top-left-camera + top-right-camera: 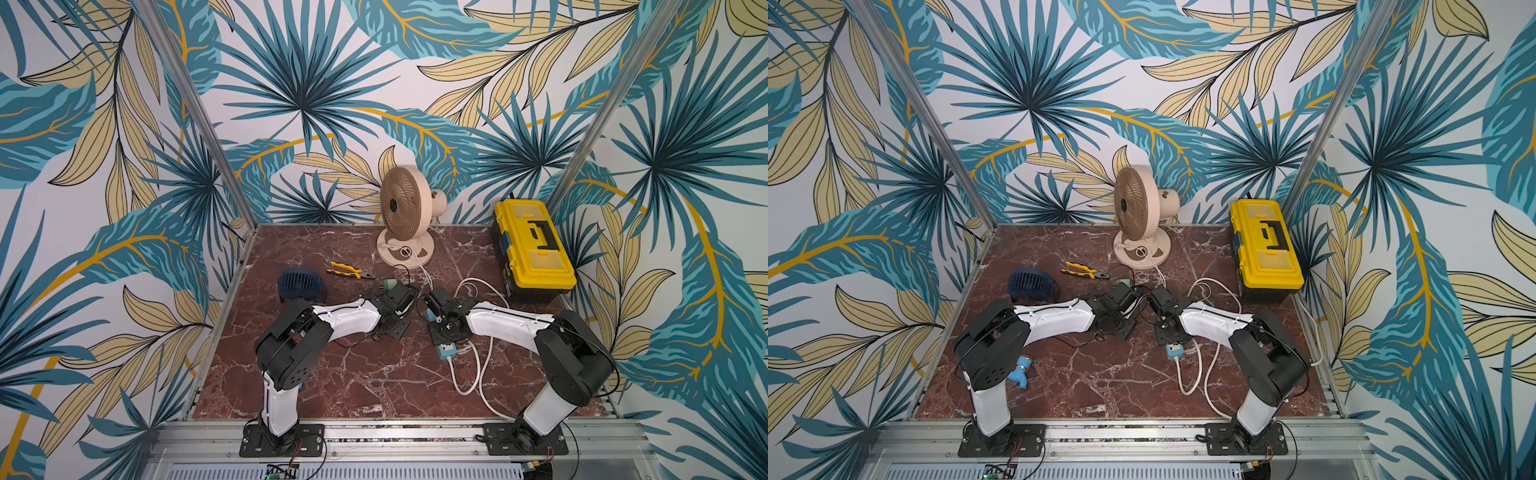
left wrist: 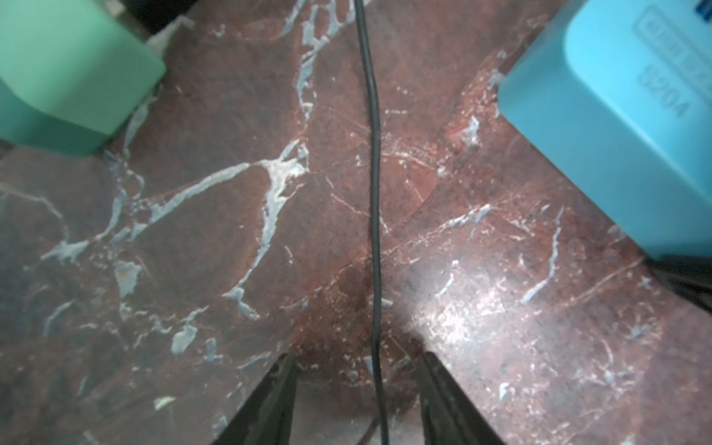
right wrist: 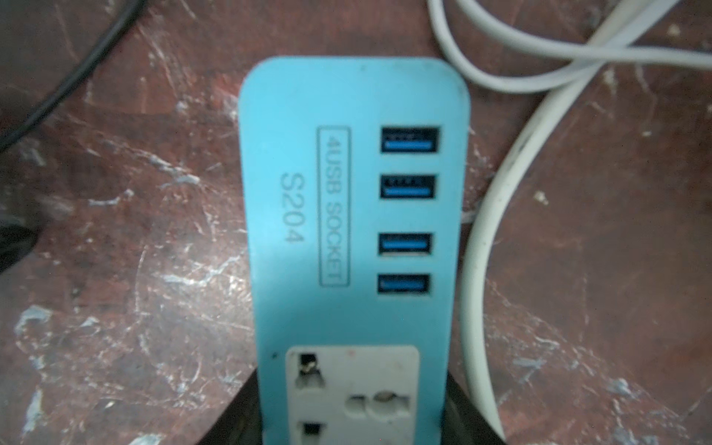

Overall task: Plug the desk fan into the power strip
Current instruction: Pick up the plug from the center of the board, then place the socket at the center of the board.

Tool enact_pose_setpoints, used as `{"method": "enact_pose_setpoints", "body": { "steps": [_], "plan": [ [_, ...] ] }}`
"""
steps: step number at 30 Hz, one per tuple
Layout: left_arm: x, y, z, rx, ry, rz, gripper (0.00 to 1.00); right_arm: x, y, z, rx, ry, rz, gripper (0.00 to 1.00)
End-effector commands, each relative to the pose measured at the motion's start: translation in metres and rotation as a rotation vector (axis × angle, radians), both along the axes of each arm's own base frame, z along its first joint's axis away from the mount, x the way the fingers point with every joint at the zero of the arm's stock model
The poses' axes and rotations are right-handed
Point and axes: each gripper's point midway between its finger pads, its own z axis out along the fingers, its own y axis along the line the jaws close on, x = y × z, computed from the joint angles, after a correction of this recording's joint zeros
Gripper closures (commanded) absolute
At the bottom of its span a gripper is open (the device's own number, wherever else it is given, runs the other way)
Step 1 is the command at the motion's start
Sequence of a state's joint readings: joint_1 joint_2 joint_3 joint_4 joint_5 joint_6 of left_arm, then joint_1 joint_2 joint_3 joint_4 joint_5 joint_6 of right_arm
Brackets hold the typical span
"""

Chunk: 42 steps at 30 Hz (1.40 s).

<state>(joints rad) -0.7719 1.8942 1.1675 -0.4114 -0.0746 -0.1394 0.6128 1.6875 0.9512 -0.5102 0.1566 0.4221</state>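
Palm-leaf wallpaper (image 1: pixel 299 83) closes in a red-brown marble desk (image 1: pixel 353 382). At its back the beige desk fan (image 1: pixel 405 212) stands upright, and a thin white lead (image 1: pixel 424 272) trails from its base toward the middle. A yellow toolbox (image 1: pixel 534 249), pliers (image 1: pixel 351 273) and a dark blue grille (image 1: pixel 301 284) lie off to the sides.

The power strip (image 3: pixel 346 215) lies flat at mid-desk, on the robot's right half. Its long axis runs roughly from the near edge toward the fan, with the four USB ports (image 3: pixel 406 208) at the far end and its thick white cord (image 3: pixel 477 269) curling alongside. The right tool (image 3: pixel 354 379) sits astride it, one finger against each long side beside a white-faced socket (image 3: pixel 352 397). It appears to be pinching the strip to steady it.

The left tool (image 2: pixel 357 358) hangs low over the desk with its fingers (image 2: pixel 277 397) spread. A thin black cable (image 2: pixel 374 192) runs between them, touching neither. A green plug block (image 2: pixel 69 69) lies to one side of that cable and the strip's corner to the other. Which appliance the cable belongs to I cannot trace.

The strip lies just to the left tool's right, with its ports and sockets facing up. The left arm is the free one and the nearer to the loose leads. Any plug it brings will likely have to cross that short gap and come down from above.
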Motion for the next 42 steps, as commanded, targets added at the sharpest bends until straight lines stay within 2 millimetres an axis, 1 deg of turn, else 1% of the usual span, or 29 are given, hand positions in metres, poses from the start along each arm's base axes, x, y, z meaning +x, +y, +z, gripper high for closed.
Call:
{"method": "enact_pose_setpoints", "body": {
  "steps": [1,4,6,8,10,12,16,19,23,28,31,37,40,42],
  "plan": [
    [-0.002,0.005,-0.007,0.062,0.02,-0.01,0.6,0.0,-0.011,-0.003,-0.029,-0.01,-0.006,0.55],
    [-0.005,0.008,-0.002,0.058,0.012,-0.014,0.79,0.001,-0.012,-0.003,-0.026,-0.006,-0.006,0.55],
    [-0.005,0.009,0.005,0.05,0.001,-0.018,0.89,0.001,-0.012,-0.003,-0.022,-0.004,-0.003,0.55],
    [-0.001,0.014,0.015,0.065,-0.036,-0.003,1.0,0.001,-0.011,-0.004,-0.019,-0.001,-0.001,0.55],
    [0.0,0.018,0.024,0.062,-0.063,0.008,1.0,0.002,-0.01,-0.004,-0.015,-0.001,0.003,0.55],
    [0.002,0.022,0.038,0.052,-0.105,0.023,1.0,0.003,-0.007,-0.003,-0.005,0.003,0.009,0.55],
    [0.005,0.038,0.069,0.037,-0.213,0.081,1.0,0.007,0.007,-0.001,0.042,0.014,0.038,0.56],
    [0.011,0.059,0.103,0.015,-0.334,0.172,1.0,0.01,0.023,0.001,0.086,0.037,0.069,0.56],
    [0.014,0.094,0.131,0.002,-0.438,0.309,1.0,0.02,0.037,0.004,0.092,0.045,0.089,0.56],
    [0.013,0.141,0.154,-0.031,-0.513,0.481,1.0,0.035,0.05,0.01,0.085,0.029,0.096,0.56],
    [0.009,0.158,0.165,-0.064,-0.55,0.541,1.0,0.047,0.059,0.012,0.087,0.02,0.1,0.56],
    [0.0,0.173,0.184,-0.11,-0.615,0.592,1.0,0.076,0.085,0.011,0.075,0.008,0.127,0.54],
    [-0.005,0.178,0.191,-0.135,-0.64,0.607,1.0,0.091,0.098,0.014,0.07,-0.018,0.149,0.5],
    [-0.008,0.18,0.197,-0.165,-0.656,0.613,1.0,0.101,0.102,0.016,0.059,-0.037,0.159,0.47]
  ]
}}
